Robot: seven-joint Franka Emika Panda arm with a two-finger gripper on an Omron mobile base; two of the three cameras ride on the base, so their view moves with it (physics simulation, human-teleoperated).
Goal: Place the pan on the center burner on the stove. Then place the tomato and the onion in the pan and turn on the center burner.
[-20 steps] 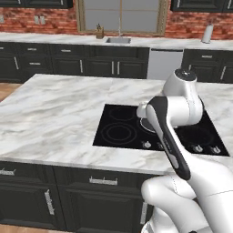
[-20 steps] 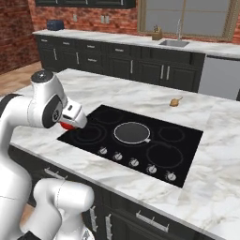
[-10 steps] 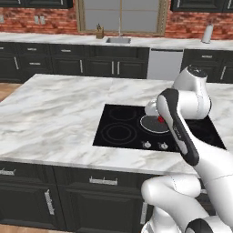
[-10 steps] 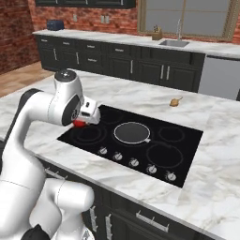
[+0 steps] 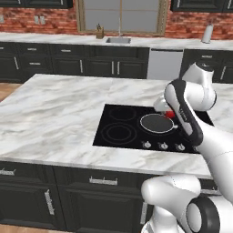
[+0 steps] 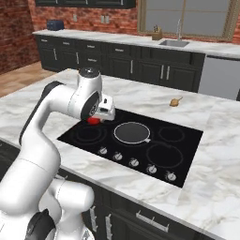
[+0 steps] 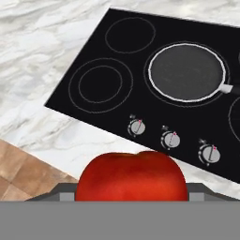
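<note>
Your jaws are gripping the tomato (image 7: 130,175) above the stove (image 6: 187,136). Carry it across until it hangs over the middle of the pan (image 6: 131,132), then lower it before letting go.

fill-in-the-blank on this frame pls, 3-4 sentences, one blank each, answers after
1. The pan sits on the stove's ____ burner.
2. The gripper is closed on the ____.
3. The onion lies on the marble ____, off the cooktop.
4. The inside of the pan holds ____ food so far.

Missing words: center; tomato; counter; no
</note>
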